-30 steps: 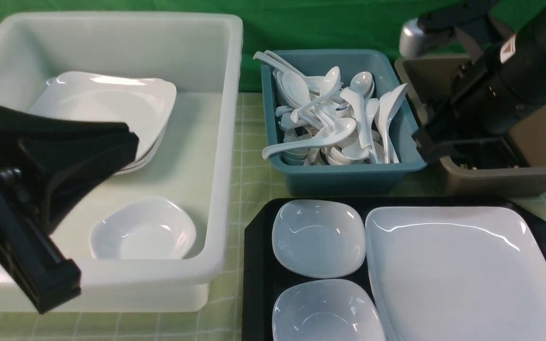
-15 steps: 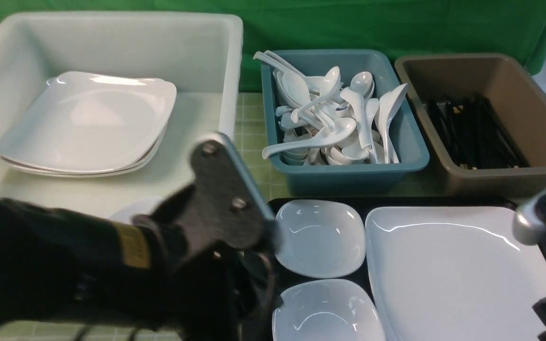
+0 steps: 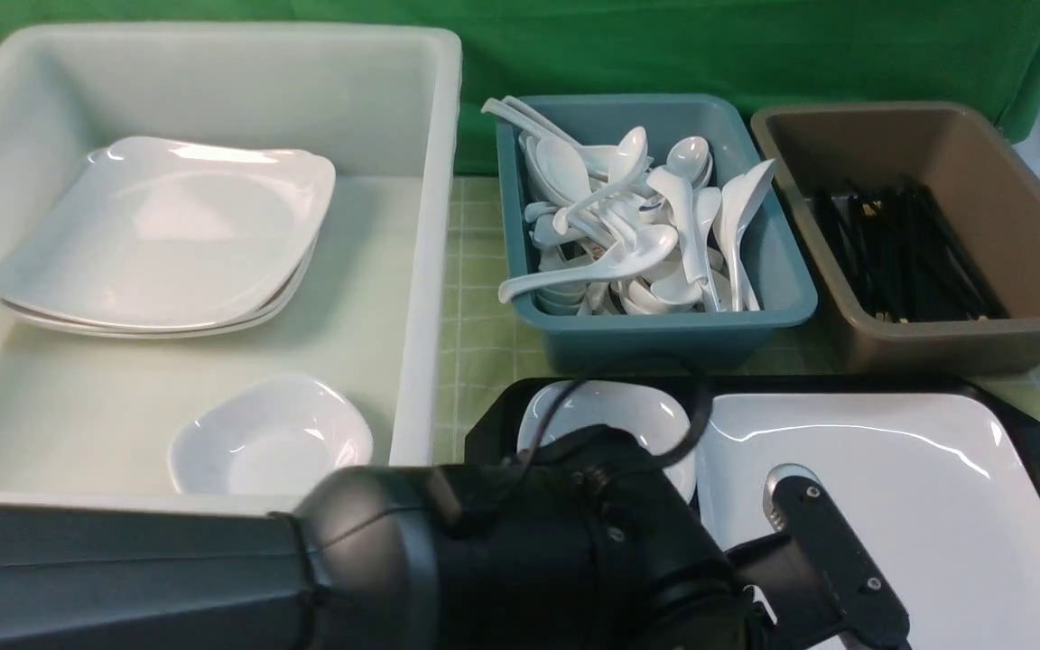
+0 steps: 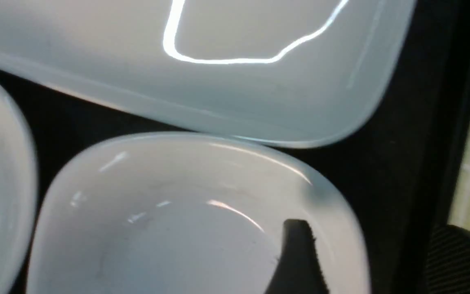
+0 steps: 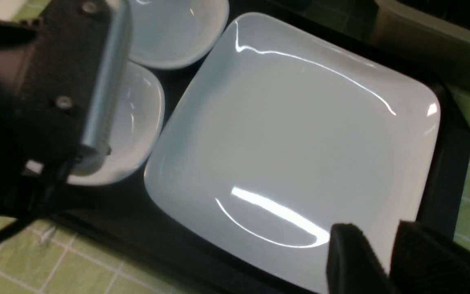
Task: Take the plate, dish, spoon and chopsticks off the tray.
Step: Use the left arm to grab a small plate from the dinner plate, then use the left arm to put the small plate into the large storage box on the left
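**Plate and two dishes left on the tray, a claw poised at each**

Plate (image 3: 890, 515) lies flat on the black tray (image 3: 488, 433), filling the side under the right claw (image 5: 390, 265). That claw hangs over the plate's edge, on the side away from the dishes. Its fingers stand a little apart with white rim showing in the gap, and nothing is gripped. The position makes sense, since a shallow plate offers no hold except its raised rim.

The left claw (image 4: 377, 261) is spread wide over the near dish (image 4: 169, 228). One finger (image 4: 296, 253) sits just inside the bowl at its rim. The other is outside the dish, past the tray's edge. Straddling the wall like this looks like the set-up for a pinch on the rim, so I judge lifting this dish to be the step in hand. The far dish (image 3: 610, 411) sits just beyond the claw and touches nothing I can see.

No spoon or chopsticks show on the visible part of the tray, though the left arm hides some of it. Spoons fill the teal bin (image 3: 664, 338) and black sticks lie in the brown bin (image 3: 953, 348), both well beyond the claws. The white tub (image 3: 430, 271), off to the left claw's outer side, holds stacked plates and one small bowl. It is probably where the dish is meant to go.
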`<action>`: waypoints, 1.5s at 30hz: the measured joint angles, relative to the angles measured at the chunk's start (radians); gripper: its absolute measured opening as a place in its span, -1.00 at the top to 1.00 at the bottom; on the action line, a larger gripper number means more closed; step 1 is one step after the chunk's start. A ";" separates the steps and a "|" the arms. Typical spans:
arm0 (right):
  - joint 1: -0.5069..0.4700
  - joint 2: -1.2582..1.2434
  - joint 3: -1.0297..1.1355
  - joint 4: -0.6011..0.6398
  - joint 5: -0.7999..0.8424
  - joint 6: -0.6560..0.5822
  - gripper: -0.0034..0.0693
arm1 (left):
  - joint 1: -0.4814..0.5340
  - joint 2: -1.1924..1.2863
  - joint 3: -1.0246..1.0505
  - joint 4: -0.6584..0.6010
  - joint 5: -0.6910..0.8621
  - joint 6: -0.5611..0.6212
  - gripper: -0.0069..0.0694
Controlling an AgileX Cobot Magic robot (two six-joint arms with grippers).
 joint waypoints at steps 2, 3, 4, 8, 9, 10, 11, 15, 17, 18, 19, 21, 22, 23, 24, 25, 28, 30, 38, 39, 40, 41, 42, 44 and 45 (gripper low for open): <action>0.000 -0.013 0.000 0.000 0.000 0.002 0.36 | 0.000 0.029 -0.005 0.069 -0.024 -0.058 -0.37; 0.000 -0.015 0.000 0.000 0.000 0.002 0.36 | 0.000 0.041 -0.006 0.094 -0.029 -0.078 -0.41; 0.000 -0.016 0.000 0.000 0.000 0.002 0.36 | 0.000 0.055 -0.008 0.117 -0.038 -0.093 -0.43; 0.000 -0.019 0.001 0.000 0.002 0.002 0.36 | 0.000 0.100 -0.008 0.148 -0.046 -0.120 -0.36; 0.000 -0.019 0.001 0.000 0.002 0.002 0.35 | 0.000 0.103 -0.008 0.151 -0.046 -0.121 -0.36; 0.000 -0.019 0.001 0.000 0.003 0.002 0.35 | 0.000 0.107 -0.008 0.151 -0.047 -0.126 -0.30; 0.000 -0.019 0.001 0.000 0.007 0.002 0.34 | 0.000 0.111 -0.008 0.153 -0.051 -0.140 -0.12; 0.000 -0.021 0.002 0.000 0.011 0.001 0.33 | 0.000 0.107 -0.012 0.167 -0.040 -0.158 0.27; 0.000 -0.021 0.002 0.000 0.017 0.000 0.32 | 0.000 0.090 -0.016 0.165 -0.027 -0.165 0.37; 0.000 -0.021 0.002 0.000 0.017 -0.002 0.31 | 0.000 0.081 -0.016 0.161 -0.020 -0.166 0.38; 0.000 -0.021 0.002 0.000 0.017 -0.001 0.31 | 0.000 0.081 -0.016 0.161 -0.018 -0.166 0.38; 0.000 -0.021 0.002 0.000 0.019 -0.002 0.31 | 0.000 0.043 -0.016 0.137 0.019 -0.173 0.48; 0.000 -0.021 0.002 0.000 0.019 -0.002 0.31 | 0.000 0.034 -0.016 0.133 0.023 -0.173 0.50; 0.000 -0.021 0.002 0.000 0.021 -0.002 0.31 | 0.000 -0.016 -0.016 0.119 0.056 -0.178 0.65; 0.000 -0.021 0.002 0.000 0.021 -0.002 0.31 | 0.000 -0.042 -0.016 0.108 0.071 -0.181 0.70; 0.000 -0.021 0.002 0.000 0.021 -0.002 0.31 | -0.001 -0.084 -0.016 0.089 0.085 -0.188 0.74; 0.000 -0.021 0.002 0.000 0.020 -0.002 0.31 | -0.003 -0.176 -0.015 0.074 0.102 -0.194 0.75; 0.000 -0.021 0.002 0.000 0.013 -0.002 0.31 | -0.003 -0.283 -0.015 0.081 0.106 -0.197 0.75; 0.000 -0.021 0.003 0.008 -0.078 0.006 0.38 | 0.067 -0.565 -0.015 0.279 0.228 -0.217 0.75; 0.000 -0.021 0.003 0.018 -0.099 0.006 0.42 | 0.111 -0.582 -0.014 0.295 0.278 -0.192 0.75; 0.000 -0.021 0.003 0.023 -0.105 0.006 0.46 | 0.143 -0.586 -0.013 0.296 0.293 -0.178 0.75; 0.000 -0.021 0.003 0.047 -0.134 0.006 0.55 | 0.226 -0.590 0.004 0.286 0.328 -0.109 0.75; 0.000 -0.021 0.003 0.069 -0.147 0.001 0.62 | 0.277 -0.589 0.015 0.268 0.330 -0.070 0.75; 0.000 -0.021 0.003 0.109 -0.178 -0.021 0.76 | 0.422 -0.575 0.068 0.183 0.303 0.044 0.75; 0.000 -0.021 0.003 0.124 -0.188 -0.037 0.81 | 0.504 -0.562 0.096 0.137 0.275 0.115 0.75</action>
